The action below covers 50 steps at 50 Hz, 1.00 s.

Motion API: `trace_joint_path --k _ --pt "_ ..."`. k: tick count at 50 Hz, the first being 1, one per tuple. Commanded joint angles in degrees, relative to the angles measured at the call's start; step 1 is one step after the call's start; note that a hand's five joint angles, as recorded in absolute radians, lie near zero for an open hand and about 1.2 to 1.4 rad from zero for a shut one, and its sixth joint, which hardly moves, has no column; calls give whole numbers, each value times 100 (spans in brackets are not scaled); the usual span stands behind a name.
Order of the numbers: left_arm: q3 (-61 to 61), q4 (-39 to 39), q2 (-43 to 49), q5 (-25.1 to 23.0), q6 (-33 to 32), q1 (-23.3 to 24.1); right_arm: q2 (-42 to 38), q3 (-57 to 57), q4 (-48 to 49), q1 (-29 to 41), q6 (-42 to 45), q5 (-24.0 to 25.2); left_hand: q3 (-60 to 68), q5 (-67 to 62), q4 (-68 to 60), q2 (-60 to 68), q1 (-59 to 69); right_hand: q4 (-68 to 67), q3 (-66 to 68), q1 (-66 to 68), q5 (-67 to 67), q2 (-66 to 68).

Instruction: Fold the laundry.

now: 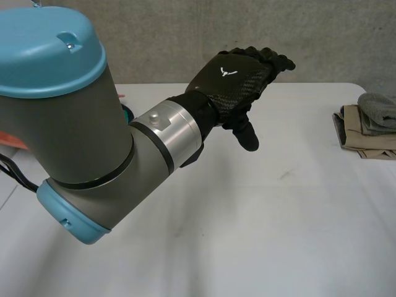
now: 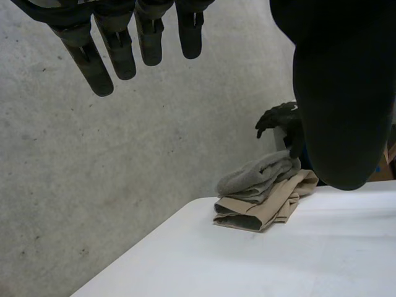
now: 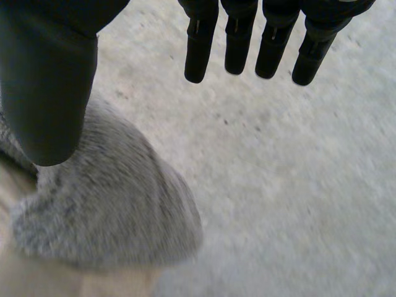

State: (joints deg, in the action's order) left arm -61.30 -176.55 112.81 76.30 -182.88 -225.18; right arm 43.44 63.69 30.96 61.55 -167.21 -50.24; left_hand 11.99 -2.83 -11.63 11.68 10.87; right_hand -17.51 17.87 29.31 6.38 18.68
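Right hand (image 3: 238,37), fingers straight and empty above the folded grey cloth (image 3: 105,210), should lift straight up without dragging it.

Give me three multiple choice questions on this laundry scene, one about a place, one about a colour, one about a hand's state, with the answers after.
1. Where on the table is the folded stack?
A. In its middle.
B. Near its edge on the robot's right.
C. Near its edge on the robot's left.

2. What colour is the top cloth?
A. Grey.
B. Red.
C. Blue.

3. How is the left hand?
A. Curled round a cloth.
B. Pressed flat on the table.
C. Open, holding nothing.

Answers:
1 B, the head view shows the folded stack by the right edge.
2 A, the top cloth over the tan garment is grey.
3 C, its fingers are straight, raised off the table.
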Motion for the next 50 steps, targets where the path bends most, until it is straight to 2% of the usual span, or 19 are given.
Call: trace_joint_path --k 1,2,3,5,6,9,13,15,17,18,20,22,26,31,34,38,44,46,50 --pt "-4 -2 -101 -19 15 89 235 -338 -1643 -626 609 -257 -94 177 58 -62 18 522 -558 -1702 -410 -640" --pt "-4 -2 -119 -19 15 106 261 -418 -1872 -679 793 -423 -94 177 58 -62 18 623 -660 -1804 -511 -741" --pt "-4 -2 -145 -19 15 115 314 -636 -2344 -766 1169 -903 -94 177 58 -62 18 624 -661 -1805 -512 -742" --pt "-4 -11 -233 -27 24 124 393 -857 -2725 -846 1514 -1512 -127 211 91 -96 -15 641 -677 -1821 -529 -759" --pt "4 -11 -268 -19 24 124 498 -1084 -3040 -837 1837 -2098 -161 244 125 -129 -49 751 -787 -1931 -638 -868" --pt "48 -54 -365 25 24 115 630 -1209 -2921 -680 2104 -2892 -199 283 163 -168 -87 751 -787 -1931 -638 -868" --pt "180 -186 -453 183 -2 19 1024 -781 -2150 30 1799 -2676 -199 283 163 -168 -87 751 -787 -1931 -638 -868" --pt "250 -256 -497 490 -46 -253 1429 -385 -1814 278 1552 -2500 -199 283 163 -168 -87 751 -787 -1931 -638 -868" --pt "277 -300 -514 736 -99 -586 2051 306 -1297 646 1193 -2167 -199 283 163 -168 -87 751 -787 -1931 -638 -868" --pt "312 -335 -506 929 -177 -1023 2220 555 -1129 752 1095 -2052 -199 283 163 -168 -87 751 -787 -1931 -638 -868" --pt "329 -388 -480 1036 -309 -1517 2537 1047 -786 972 936 -1797 -199 283 163 -168 -87 751 -787 -1931 -638 -868" --pt "321 -450 -349 1027 -615 -2210 2950 1733 -390 1394 795 -1437 -199 283 163 -168 -87 751 -787 -1931 -638 -868" --pt "347 -738 413 983 -1387 -3020 3364 2709 -20 2088 830 -1278 -127 211 91 -96 -15 751 -787 -1931 -638 -868" --pt "549 -1337 1426 861 -2558 -3760 3426 3553 -10 2765 1181 -1277 -60 144 24 -28 52 751 -787 -1931 -638 -868" --pt "864 -1635 2162 528 -3059 -4207 3391 3984 -28 2994 1541 -1286 -44 127 7 -12 69 751 -787 -1931 -638 -868" --pt "1391 -1698 2945 158 -3131 -4446 3382 4415 -19 3056 2007 -1295 41 43 -77 72 153 751 -787 -1931 -638 -868" --pt "2086 -1707 3738 148 -3140 -4499 3364 4688 -28 2977 2280 -1295 494 -410 -530 525 606 751 -787 -1931 -638 -868" --pt "2315 -1707 3923 210 -3140 -4508 3364 4714 -28 2977 2289 -1295 1718 -1634 -1754 1750 1830 751 -787 -1931 -638 -868" --pt "2500 -1698 4064 219 -3140 -4508 3355 4741 -28 2968 2280 -1295 2947 -2864 -2983 2979 3059 751 -787 -1931 -638 -868"
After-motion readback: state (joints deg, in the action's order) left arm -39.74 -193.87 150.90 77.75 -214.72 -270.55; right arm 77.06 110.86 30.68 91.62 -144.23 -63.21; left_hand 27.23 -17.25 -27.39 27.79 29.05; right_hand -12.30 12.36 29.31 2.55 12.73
